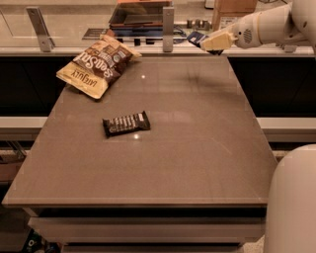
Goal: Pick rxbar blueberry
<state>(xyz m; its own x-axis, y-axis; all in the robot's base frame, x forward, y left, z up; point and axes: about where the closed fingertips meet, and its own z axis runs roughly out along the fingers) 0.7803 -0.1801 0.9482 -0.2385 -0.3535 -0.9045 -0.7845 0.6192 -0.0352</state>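
Observation:
The rxbar blueberry [196, 37], a small dark navy bar, is held off the table at its far right edge. My gripper [209, 43] comes in from the upper right on a white arm and is shut on the bar's right end. The bar hangs in front of the back counter, above the table top [197, 148]. Part of the bar is hidden by the cream fingers [217, 42].
A large tan and brown snack bag [96, 64] lies at the far left of the table. A dark brown-black bar [126, 123] lies left of the middle. Two metal posts [168, 22] and a dark tray [140, 12] stand behind. My white base [291, 202] fills the lower right.

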